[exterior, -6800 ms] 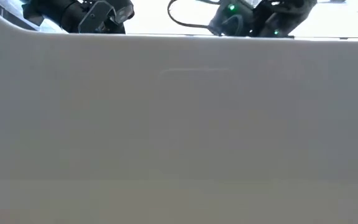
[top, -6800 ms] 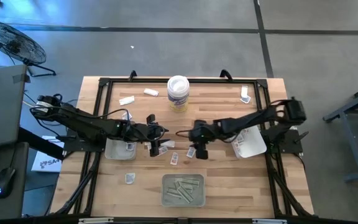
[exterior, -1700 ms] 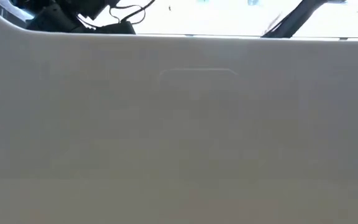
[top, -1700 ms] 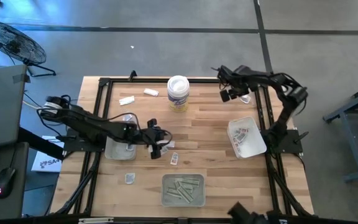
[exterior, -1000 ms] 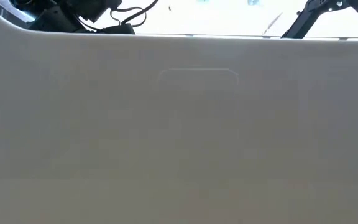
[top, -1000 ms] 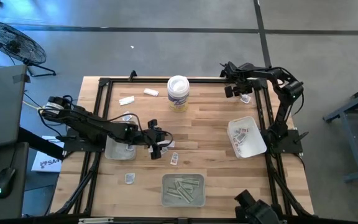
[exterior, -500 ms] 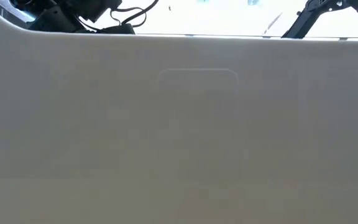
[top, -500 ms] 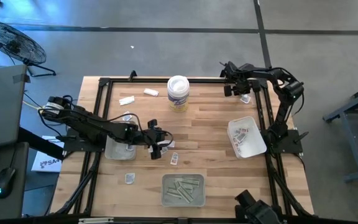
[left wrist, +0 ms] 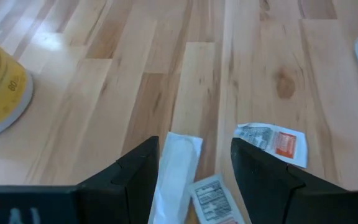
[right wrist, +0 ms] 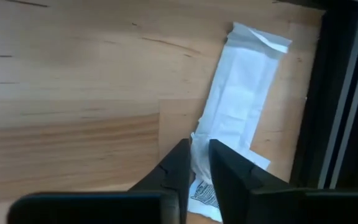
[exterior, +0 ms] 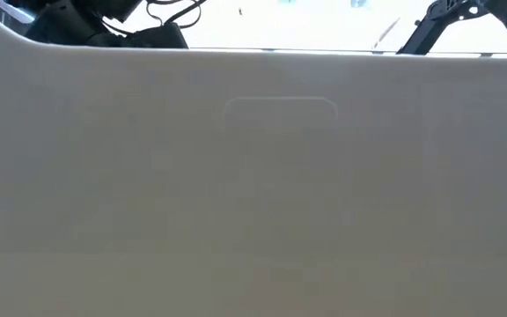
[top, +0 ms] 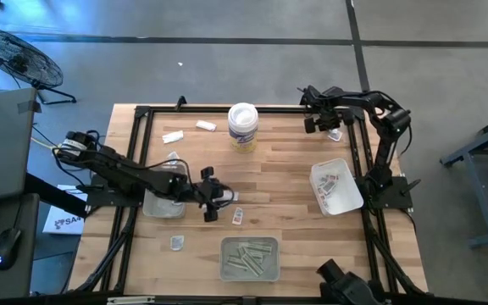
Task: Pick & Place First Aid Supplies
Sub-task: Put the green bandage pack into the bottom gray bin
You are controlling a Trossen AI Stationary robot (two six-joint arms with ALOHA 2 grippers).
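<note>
The first aid supplies lie scattered on the wooden table. My left gripper (top: 217, 200) is open near the table's middle, low over a pale strip wrapper (left wrist: 176, 167) that lies between its fingers. A small printed packet (left wrist: 214, 196) and an orange-printed packet (left wrist: 272, 139) lie beside it. My right gripper (top: 315, 120) is at the far right corner, shut on a white strip wrapper (right wrist: 242, 93) that lies on a printed packet (right wrist: 202, 191). More packets rest flat near the far left (top: 174, 135) (top: 206, 125). My right gripper pinches the strip wrapper's nearer end (right wrist: 201, 144) between its two fingers, coming from above and pointing down. The rest of the wrapper lies flat on the table beside the black frame rail.
The white tub (top: 242, 125) stands at the far middle. Grey trays sit at the left (top: 163, 205), the right (top: 337, 188) with packets, and the near middle (top: 250, 258) with strips. A black frame (top: 356, 144) rims the table. A pale surface fills the low view.
My left gripper has shifted a little toward the table's near left. My right gripper has moved out to the far right corner packets.
</note>
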